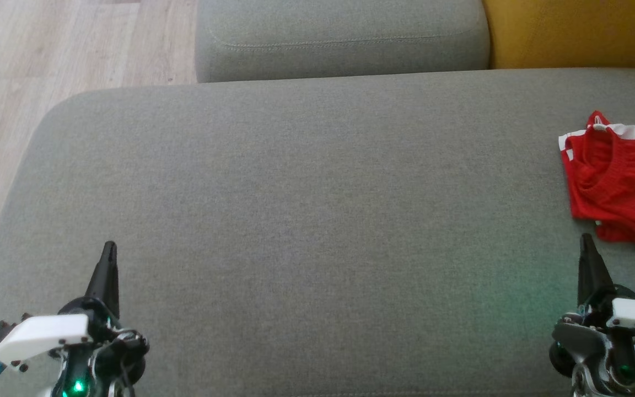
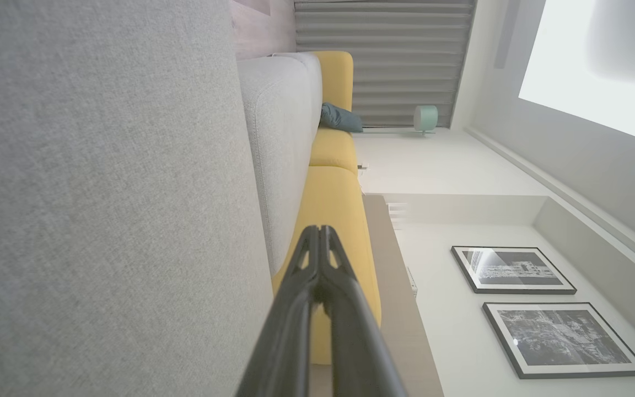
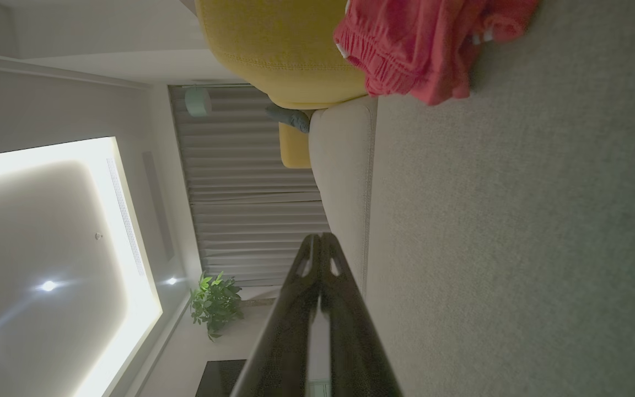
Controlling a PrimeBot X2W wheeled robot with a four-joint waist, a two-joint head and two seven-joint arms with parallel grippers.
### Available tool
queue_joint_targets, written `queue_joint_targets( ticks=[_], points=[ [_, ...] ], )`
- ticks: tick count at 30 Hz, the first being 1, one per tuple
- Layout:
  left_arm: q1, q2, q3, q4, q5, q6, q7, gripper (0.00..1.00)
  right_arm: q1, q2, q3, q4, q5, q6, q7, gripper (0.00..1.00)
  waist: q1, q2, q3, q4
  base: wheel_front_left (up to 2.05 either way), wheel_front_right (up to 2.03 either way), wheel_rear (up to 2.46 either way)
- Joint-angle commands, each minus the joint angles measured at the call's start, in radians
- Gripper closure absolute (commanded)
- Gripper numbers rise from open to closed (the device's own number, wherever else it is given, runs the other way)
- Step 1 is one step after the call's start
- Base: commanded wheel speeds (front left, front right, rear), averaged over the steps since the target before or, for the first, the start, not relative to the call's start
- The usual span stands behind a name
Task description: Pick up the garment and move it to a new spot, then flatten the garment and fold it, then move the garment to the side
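**Insp. A:** Site: living rm. Wood floor [image 1: 47, 49] at far left, and a broad grey seat cushion [image 1: 306, 220] runs across the head view. Behind it are a grey back cushion [image 1: 339, 38] and a yellow cushion [image 1: 576, 30]. Where's the item?

**Insp. B:** Garment [image 1: 620, 182], red w/ white trim, lies at the seat cushion's far right edge, partly cut off by the frame. The right wrist view shows it bunched, w/ the elastic waistband gathered, resting on the grey fabric near the yellow cushion.

**A:** Flat? Folded?

**B:** Compact but rumpled, w/ uneven edges. I can't confirm any clean crease. Can't call it a neat fold, and can't rule out a loose one.

**A:** Grippers?

**B:** Left gripper [image 1: 109, 246] sits low left over bare cushion, well apart from the garment. Its fingers are pressed together w/ nothing between them. Right gripper [image 1: 586, 238] sits low right, jaws likewise closed & empty. Its tip is near the garment's lower edge and looks apart from it.

**A:** Progress verdict?

**B:** Judgement only: the scene fits 2 stages.
- A heap at the side due for pickup, w/ the cushion's open middle as the work area.
- A loosely folded item set aside, w/ both arms at rest.

The garment does lie at the side, as the task's last clause wants. The rumpling leans toward the heap, but that's not conclusive.

**A:** Outstanding?

**B:** Can't list w/o knowing the stage. If it's the heap, all clauses are open. If it's the fold, none are.
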State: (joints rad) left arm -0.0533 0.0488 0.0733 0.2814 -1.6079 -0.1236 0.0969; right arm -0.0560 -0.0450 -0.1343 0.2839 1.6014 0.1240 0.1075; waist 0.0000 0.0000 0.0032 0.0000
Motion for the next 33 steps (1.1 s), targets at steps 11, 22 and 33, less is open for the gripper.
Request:
queue_joint_targets(
  ticks=[11, 22, 33],
  points=[
    [-0.054, 0.007, 0.034, -0.036, -0.006, -0.007, 0.011, 1.00, -0.052, -0.005, 0.020, -0.039, 0.007, 0.007, 0.006, 1.00, 0.0000, 0.0000, 0.000, 0.000, 0.00, 0.00, 0.00],
    [-0.054, 0.006, 0.035, -0.036, -0.005, -0.007, 0.012, 1.00, -0.052, -0.005, 0.021, -0.039, 0.007, 0.007, 0.006, 1.00, 0.0000, 0.0000, 0.000, 0.000, 0.00, 0.00, 0.00],
    [-0.054, 0.005, 0.036, -0.036, -0.004, -0.007, 0.013, 1.00, -0.052, -0.005, 0.021, -0.039, 0.007, 0.007, 0.006, 1.00, 0.0000, 0.0000, 0.000, 0.000, 0.00, 0.00, 0.00]
  ],
)
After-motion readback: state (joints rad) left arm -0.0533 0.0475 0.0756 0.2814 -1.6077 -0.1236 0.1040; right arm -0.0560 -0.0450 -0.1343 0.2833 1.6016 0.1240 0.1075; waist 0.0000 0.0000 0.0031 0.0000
